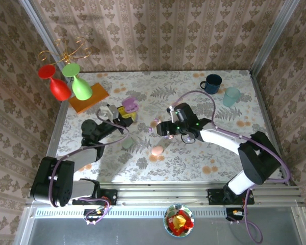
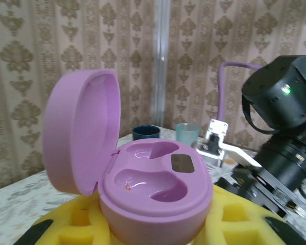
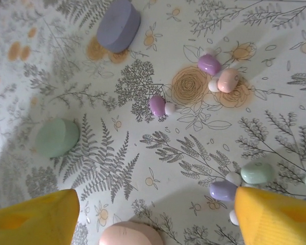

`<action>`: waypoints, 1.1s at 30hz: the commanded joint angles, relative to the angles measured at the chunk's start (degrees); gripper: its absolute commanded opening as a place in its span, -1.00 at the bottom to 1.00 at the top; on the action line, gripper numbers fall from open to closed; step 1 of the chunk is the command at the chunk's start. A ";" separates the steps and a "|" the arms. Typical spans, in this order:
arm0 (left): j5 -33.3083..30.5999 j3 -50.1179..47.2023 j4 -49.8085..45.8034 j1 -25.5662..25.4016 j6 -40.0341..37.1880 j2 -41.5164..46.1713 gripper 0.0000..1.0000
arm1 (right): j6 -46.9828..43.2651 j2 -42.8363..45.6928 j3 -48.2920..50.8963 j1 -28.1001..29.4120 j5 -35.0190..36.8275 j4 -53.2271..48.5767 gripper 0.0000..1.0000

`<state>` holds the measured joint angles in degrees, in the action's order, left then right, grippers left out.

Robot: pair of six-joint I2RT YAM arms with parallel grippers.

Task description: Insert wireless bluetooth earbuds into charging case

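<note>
Currently the left end effector (image 1: 126, 113) is clenched on the charging case (image 2: 155, 196), a lilac shell held above the counter (image 3: 275, 30) with its lid swung up and both wells bare. The right end effector (image 3: 155, 199) hangs over the scattered earbuds (image 3: 157, 105) with its yellow fingers (image 3: 33, 217) spread wide and nothing between them. None of the buds is in a case yet. They all lie loose on the counter, well apart from the held shell. The main risk is the pinch itself. The buds are small and glossy, so soft pads closing off-centre could squirt one sideways. Some of them also lie in touching pairs: a purple bud (image 3: 209, 64) rests against a pink one (image 3: 227, 80), and a mint bud (image 3: 257, 172) sits just beside a lilac bud (image 3: 223, 190) right at the right-hand pad. A closing stroke there could grab two or sweep one away. Picking a colour that does not match the lilac shell is another likely slip, and pressing down hard could twist the shell in its grip. Six buds can be counted: three purplish, one pink, one mint and a second mint cut off by the frame edge. A white stem by the pad may belong to a seventh. There are four cases: the held one, a closed lavender case (image 3: 118, 25), a mint case (image 3: 57, 138) and a pink case (image 3: 130, 235).
</note>
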<state>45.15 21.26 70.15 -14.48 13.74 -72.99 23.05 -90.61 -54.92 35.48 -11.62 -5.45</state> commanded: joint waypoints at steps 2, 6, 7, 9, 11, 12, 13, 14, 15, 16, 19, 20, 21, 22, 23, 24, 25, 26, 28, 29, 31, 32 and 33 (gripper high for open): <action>2.33 0.81 1.57 4.65 -0.27 0.89 -0.51 | -7.09 -5.21 -7.17 3.82 9.81 -9.89 0.52; 1.64 1.00 0.50 7.66 -1.39 1.57 -0.52 | -10.23 -11.73 -14.96 7.36 16.32 -17.73 0.33; 1.24 0.98 -0.08 8.02 -1.74 1.91 -0.52 | -11.35 -13.80 -17.55 8.04 17.78 -20.30 0.33; 0.77 1.33 -2.45 8.29 -2.91 2.60 -0.52 | -13.00 -17.83 -22.31 9.29 20.46 -24.89 0.32; 0.62 1.51 -5.15 8.40 -4.23 3.41 -0.51 | -14.40 -21.30 -25.99 10.42 23.69 -29.13 0.31; 0.20 1.43 -6.02 8.41 -4.83 3.71 -0.51 | -14.99 -22.83 -27.66 11.04 25.21 -30.21 0.30; -0.05 1.37 -6.65 8.53 -5.37 4.09 -0.51 | -15.67 -24.14 -29.12 11.57 26.49 -31.01 0.28; -0.20 1.24 -7.19 8.50 -5.79 4.40 -0.51 | -15.90 -25.29 -30.36 11.87 27.50 -31.78 0.27; -0.56 1.24 -7.78 8.68 -6.08 4.70 -0.51 | -16.18 -26.53 -31.66 12.20 28.46 -32.53 0.26; -0.60 1.24 -8.16 8.78 -6.31 4.94 -0.51 | -16.52 -27.68 -32.90 12.53 29.26 -33.09 0.24; -0.45 1.29 -7.84 9.29 -5.80 5.47 -0.51 | -17.51 -30.47 -35.91 13.53 32.39 -34.44 0.20; -0.49 1.24 -7.84 9.47 -5.59 5.62 -0.51 | -17.71 -31.07 -36.70 13.84 33.47 -34.90 0.18; -0.68 1.24 -7.84 9.80 -5.49 5.75 -0.51 | -18.02 -31.91 -37.59 14.19 34.39 -35.27 0.16; -0.84 1.33 -7.83 9.99 -5.23 5.84 -0.51 | -18.15 -32.48 -38.32 14.37 35.20 -35.54 0.14; -0.87 1.33 -7.60 10.24 -5.06 5.93 -0.51 | -18.13 -33.18 -39.18 14.35 35.87 -35.96 0.11; -1.03 1.33 -7.51 10.52 -4.95 5.93 -0.51 | -18.15 -33.92 -40.13 14.44 36.27 -36.39 0.09; -1.14 1.33 -7.21 10.81 -4.50 5.93 -0.51 | -18.21 -34.63 -41.13 14.44 36.65 -36.92 0.07; -1.12 1.33 -6.55 11.09 -3.82 5.84 -0.51 | -18.34 -35.20 -41.81 14.56 37.07 -37.25 0.06; -0.96 1.24 -4.49 12.16 -1.90 5.50 -0.51 | -18.73 -36.33 -43.43 14.66 37.87 -37.65 0.01; -0.69 1.24 -3.88 12.57 -1.39 5.36 -0.51 | -18.89 -36.81 -43.94 14.70 38.01 -37.69 -0.02; -0.50 1.28 -3.41 13.26 -0.82 5.47 -0.51 | -18.96 -37.78 -45.13 14.77 38.12 -37.62 -0.06; -0.57 1.32 -3.57 13.34 -0.76 5.57 -0.51 | -19.07 -38.22 -45.78 14.81 38.16 -37.77 -0.06; -0.70 1.33 -3.75 13.42 -0.82 5.66 -0.51 | -19.18 -38.77 -46.58 14.94 38.30 -37.98 -0.07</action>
<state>44.34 21.28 63.59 -1.65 11.07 -68.14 4.64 -127.28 -98.83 49.91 23.99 -41.10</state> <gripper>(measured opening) 0.294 0.467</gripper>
